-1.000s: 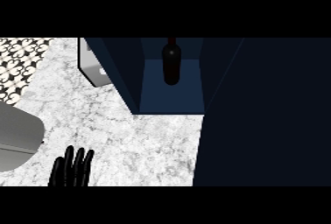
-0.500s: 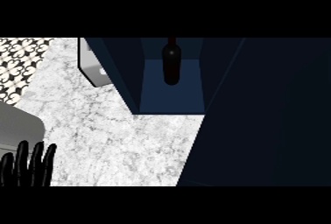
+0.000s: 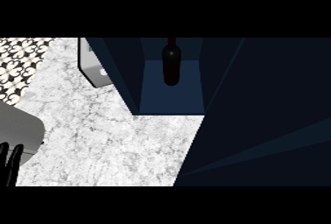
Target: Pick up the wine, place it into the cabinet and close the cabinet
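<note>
A dark wine bottle [image 3: 170, 61] stands upright inside the dark blue cabinet [image 3: 171, 96] at the top middle of the head view, on its blue shelf floor. A large dark cabinet door panel [image 3: 265, 118] fills the right half of the view and covers the counter there. My left hand [image 3: 9, 164] shows only as straight black fingers at the lower left edge, held upright over the rounded grey appliance's edge, holding nothing. My right hand does not show anywhere.
White marble counter [image 3: 110, 144] runs from the cabinet down to the lower edge. A rounded grey appliance sits at the left. A grey appliance [image 3: 96, 65] stands left of the cabinet, and patterned tiles [image 3: 19, 61] fill the upper left.
My left hand has slid leftward along the lower edge, now mostly out of view. The dark door panel has swung further left over the counter. The bottle has not moved.
</note>
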{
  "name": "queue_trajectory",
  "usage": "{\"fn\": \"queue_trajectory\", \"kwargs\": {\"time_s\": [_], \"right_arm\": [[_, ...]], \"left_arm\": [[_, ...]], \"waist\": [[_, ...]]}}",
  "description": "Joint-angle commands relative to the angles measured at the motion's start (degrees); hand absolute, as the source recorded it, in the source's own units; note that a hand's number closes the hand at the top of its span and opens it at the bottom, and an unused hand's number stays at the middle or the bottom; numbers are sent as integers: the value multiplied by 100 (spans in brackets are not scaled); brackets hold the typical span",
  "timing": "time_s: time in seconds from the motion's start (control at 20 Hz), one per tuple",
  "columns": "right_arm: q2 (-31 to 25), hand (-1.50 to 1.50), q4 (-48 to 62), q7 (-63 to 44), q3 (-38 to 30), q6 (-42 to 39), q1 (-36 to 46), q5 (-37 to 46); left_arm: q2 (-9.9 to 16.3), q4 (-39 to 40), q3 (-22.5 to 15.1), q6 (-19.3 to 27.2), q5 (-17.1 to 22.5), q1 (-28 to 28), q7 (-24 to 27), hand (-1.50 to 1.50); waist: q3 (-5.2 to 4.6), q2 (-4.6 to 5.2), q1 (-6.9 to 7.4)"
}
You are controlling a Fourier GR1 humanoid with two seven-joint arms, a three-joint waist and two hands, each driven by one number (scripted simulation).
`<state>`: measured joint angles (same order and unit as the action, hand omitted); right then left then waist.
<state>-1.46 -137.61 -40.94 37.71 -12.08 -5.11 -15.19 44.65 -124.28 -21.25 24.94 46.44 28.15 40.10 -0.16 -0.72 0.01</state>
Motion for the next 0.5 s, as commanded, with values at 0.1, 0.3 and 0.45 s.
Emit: {"fn": "queue_trajectory", "kwargs": {"time_s": [0.1,0.3,0.45], "right_arm": [[142,150,-671,-142,1445,1024,338,1195],[139,150,-637,-250,1859,1612,785,1702],[135,150,-296,-153,1736,2025,1374,1906]], "left_arm": [[274,274,784,-746,509,202,-46,-150],[417,199,1115,-885,688,230,-243,-150],[276,191,1052,-786,688,13,-386,-150]], "waist": [[-7,-7,-25],[-4,2,-20],[-3,38,-4]]}}
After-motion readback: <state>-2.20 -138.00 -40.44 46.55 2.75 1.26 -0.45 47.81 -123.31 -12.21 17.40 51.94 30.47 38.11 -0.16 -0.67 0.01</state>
